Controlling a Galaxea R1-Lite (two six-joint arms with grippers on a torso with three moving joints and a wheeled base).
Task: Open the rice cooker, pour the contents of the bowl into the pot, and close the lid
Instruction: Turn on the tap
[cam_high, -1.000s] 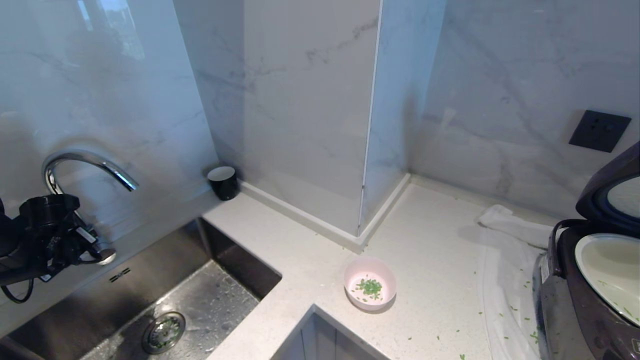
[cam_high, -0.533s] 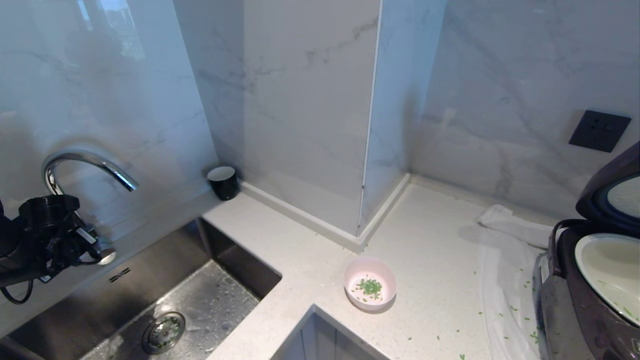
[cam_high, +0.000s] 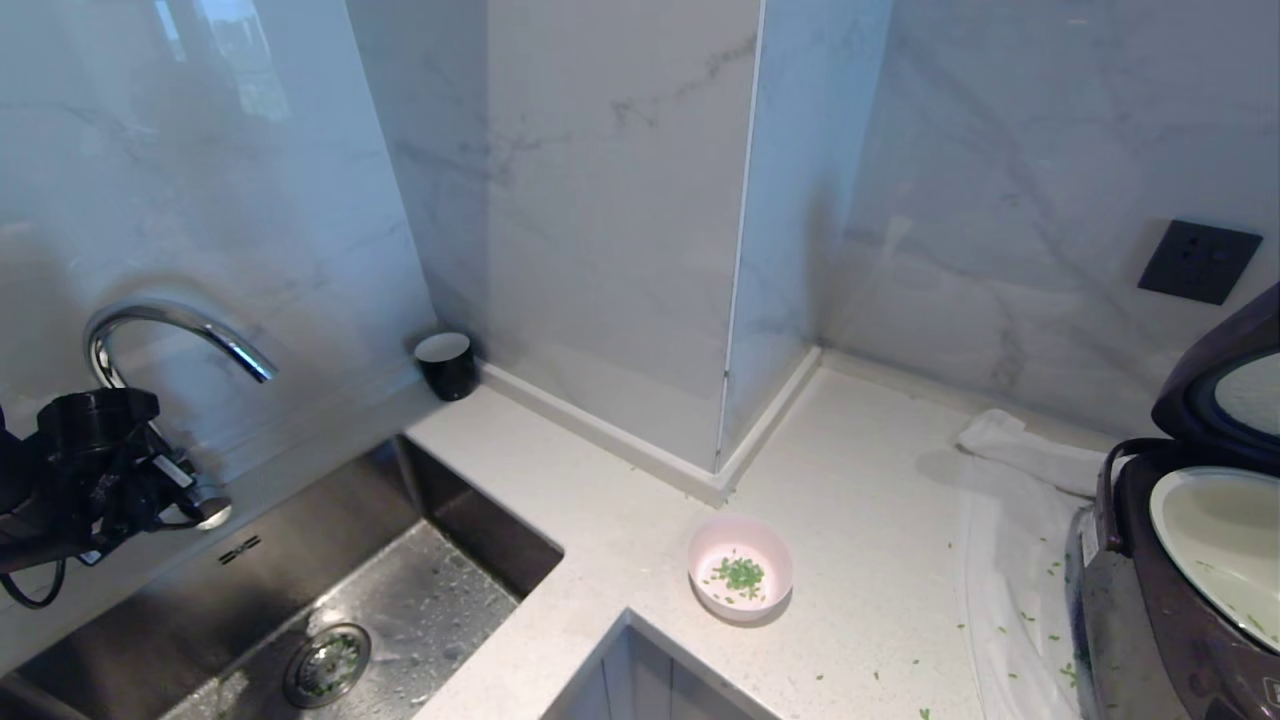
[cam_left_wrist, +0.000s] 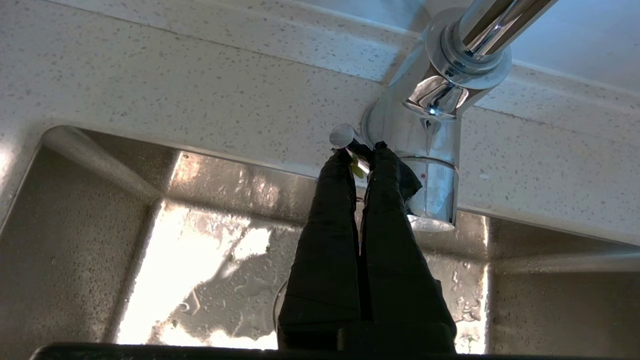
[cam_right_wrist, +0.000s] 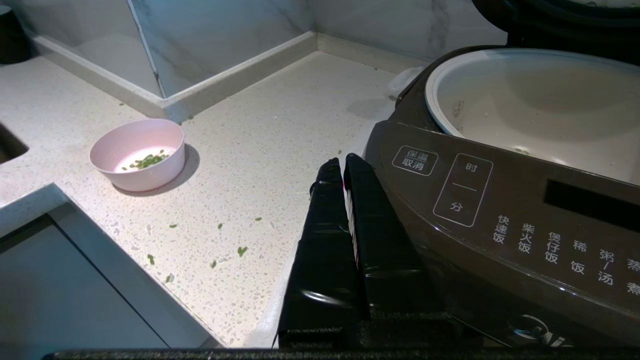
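The rice cooker (cam_high: 1150, 610) stands at the right edge of the counter with its lid (cam_high: 1200, 390) raised. Its cream pot (cam_high: 1215, 540) is uncovered and holds a few green bits. The pink bowl (cam_high: 705, 548) sits on the counter near the front edge, with green contents (cam_high: 741, 574) inside. Far left, my left gripper (cam_high: 200, 508) is over the sink, its tips shut on the faucet's small chrome lever (cam_left_wrist: 343, 136). Beside the cooker's control panel (cam_right_wrist: 500, 210), my right gripper (cam_right_wrist: 342, 162) is shut and empty, well right of the bowl (cam_right_wrist: 145, 172).
A steel sink (cam_high: 300, 600) with a curved faucet (cam_high: 180, 325) fills the left. A black cup (cam_high: 447, 365) stands by the wall. A white sheet (cam_high: 1010, 520) lies under the cooker. Green bits are scattered on the counter (cam_right_wrist: 240, 250). A wall socket (cam_high: 1198, 261) is at the right.
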